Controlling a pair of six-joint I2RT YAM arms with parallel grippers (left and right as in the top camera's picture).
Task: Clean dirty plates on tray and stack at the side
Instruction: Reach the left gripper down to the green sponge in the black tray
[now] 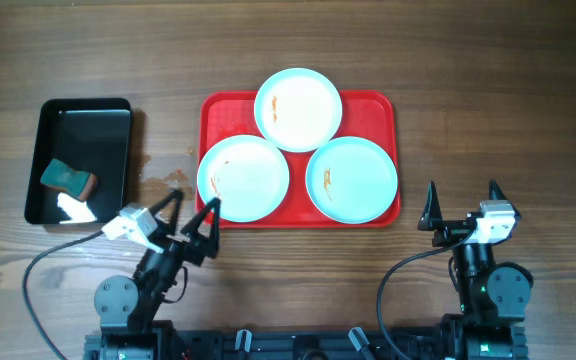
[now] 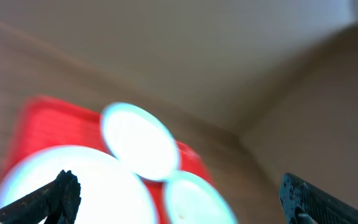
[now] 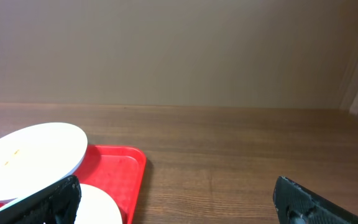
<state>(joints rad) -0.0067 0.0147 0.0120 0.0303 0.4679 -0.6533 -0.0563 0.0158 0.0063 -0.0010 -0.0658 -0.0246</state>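
Item 1. Black tray (image 1: 53,120): rectangular, at the far left of the wooden table (image 1: 498,80), well apart from the other tray. It holds a teal and brown sponge (image 1: 68,179) in its near half.

Item 2. Left gripper (image 1: 193,201): jaws spread wide and holding nothing. It sits just off the red tray's near-left corner, angled toward the plates. One fingertip is high above the near-left edge of the left plate, not touching it. The left wrist view is blurred. Both dark fingers (image 2: 61,196) show at the bottom corners there, with the plates between them.

Item 3. Red tray (image 1: 223,108): large and rectangular, at the centre of the table, carrying all three plates.

Item 4. Left plate (image 1: 243,178): in the near-left part of the tray, with its edge hanging over the tray's left rim. An orange smear marks its left side.

Item 5. Far plate (image 1: 298,108): at the middle of the tray's far edge, overlapping the rims of both other plates. It has an orange streak left of centre.

Item 6. Right plate (image 1: 352,179): in the near-right part of the tray, reaching the right rim, with a small orange smear on its left side.

Item 7. Right gripper (image 1: 463,193): jaws fully apart and empty. It is over bare table near the tray's near-right corner, clear of the plates.
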